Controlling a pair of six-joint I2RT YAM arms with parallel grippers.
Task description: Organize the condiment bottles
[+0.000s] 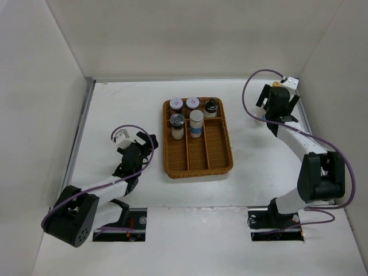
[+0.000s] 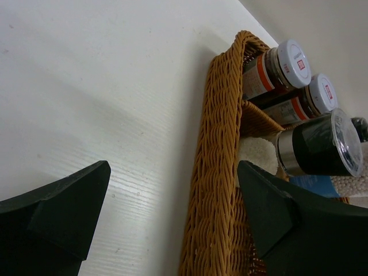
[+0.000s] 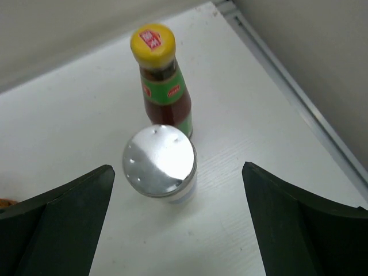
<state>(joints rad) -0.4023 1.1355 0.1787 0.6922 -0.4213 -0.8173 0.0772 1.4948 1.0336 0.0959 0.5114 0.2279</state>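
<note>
Left gripper (image 2: 173, 172) wide open, empty, just left of tray (image 2: 215, 172). Tray's far end holds three jars (image 1: 176, 104), black-capped bottle (image 1: 211, 106) and a shaker (image 1: 196, 123). Right gripper (image 3: 176, 169) wide open, empty, above second shaker (image 3: 160, 161). Sauce bottle (image 3: 164, 86) just beside it, both on table (image 3: 259, 115) near right wall.

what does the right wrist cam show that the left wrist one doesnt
Right wrist only: a yellow-capped sauce bottle and a silver-topped shaker, standing close together on the table.
Left wrist only: the inside of the wicker tray, with two white-lidded jars and a dark clear-lidded jar in it.
Both: the white table and that arm's own jaws, open and holding nothing.
</note>
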